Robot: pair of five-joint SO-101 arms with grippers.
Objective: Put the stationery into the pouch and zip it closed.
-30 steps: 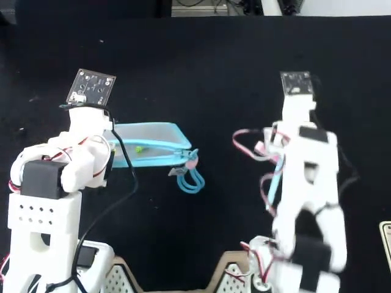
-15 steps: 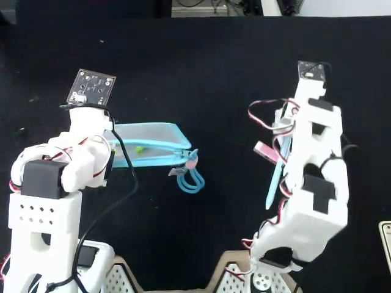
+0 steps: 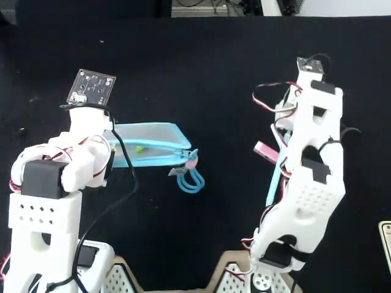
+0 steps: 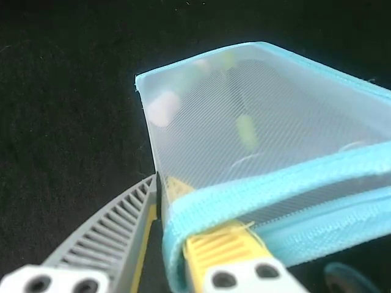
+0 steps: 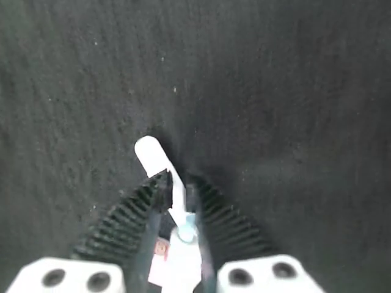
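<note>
A translucent pouch (image 3: 149, 145) with light-blue zip trim lies left of centre on the black table, with a small green item (image 3: 139, 148) inside. A blue cord loop (image 3: 192, 180) and a pink pull (image 3: 192, 160) hang off its near right corner. My left gripper (image 4: 164, 189) is shut on the pouch (image 4: 256, 122) at its zip edge, at the pouch's left end (image 3: 113, 149). My right gripper (image 5: 177, 180) is closing on a pen (image 5: 153, 155), its white tip sticking out past the fingers. In the high view the light-blue pen (image 3: 273, 183) lies under the right arm (image 3: 311, 152), beside a pink part (image 3: 264, 151).
The black cloth (image 3: 226, 73) covers the whole table. A cream-coloured object (image 3: 386, 238) sits at the right edge. Both arm bases stand at the near edge. Open cloth lies between the pouch and the right arm.
The right arm has lowered and stretched toward the far side with its gripper open, and is now closing it on the pen. The left arm and the pouch have stayed put.
</note>
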